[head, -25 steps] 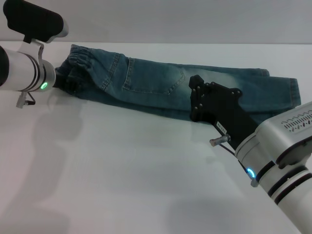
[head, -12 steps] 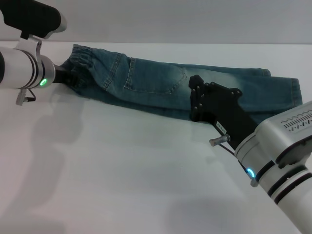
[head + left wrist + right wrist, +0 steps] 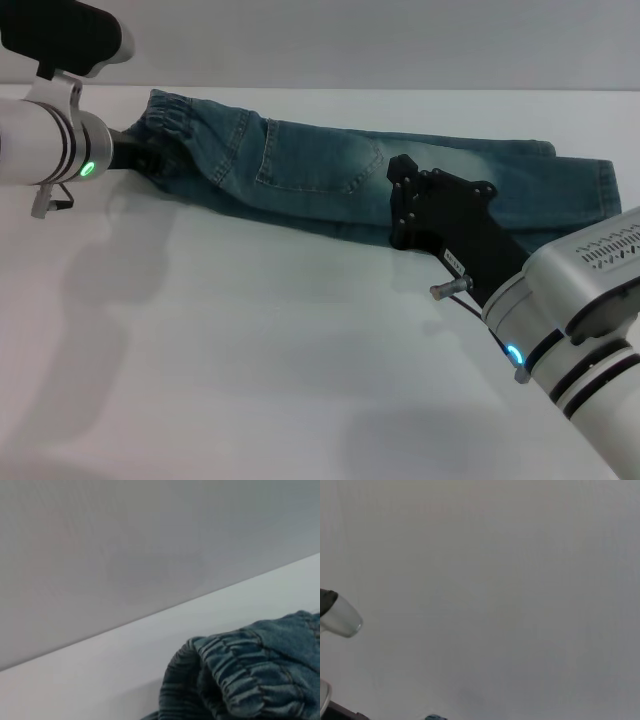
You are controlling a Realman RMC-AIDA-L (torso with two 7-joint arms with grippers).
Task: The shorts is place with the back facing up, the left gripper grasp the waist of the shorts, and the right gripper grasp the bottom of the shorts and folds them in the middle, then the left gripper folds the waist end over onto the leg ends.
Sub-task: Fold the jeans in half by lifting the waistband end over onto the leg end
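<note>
Black, pronged jaws of the left gripper (image 3: 150, 158) met the waist (image 3: 165, 128) of the shorts (image 3: 340, 170) at the far left of the bench (image 3: 250, 350); whether they were clamped on the cloth could not be told. Behind them ran a silver cylindrical wrist with dark bands and a green light. The left wrist view showed the gathered elastic band (image 3: 235, 675) close up, ruffled in tight ridges and lifted into a rounded fold.

Nearer the middle, the right gripper (image 3: 405, 205) was a blocky black claw poised over the near edge of the denim; its jaws could not be judged. Its wrist was silver-white, banded, with a blue light.

Faded blue denim lay folded lengthwise, long and narrow, one patch pocket (image 3: 315, 152) uppermost with pale stitching. The bottom of the shorts (image 3: 600, 190), darker and straight-hemmed, lay at the far right. The bench was smooth, matt white.
</note>
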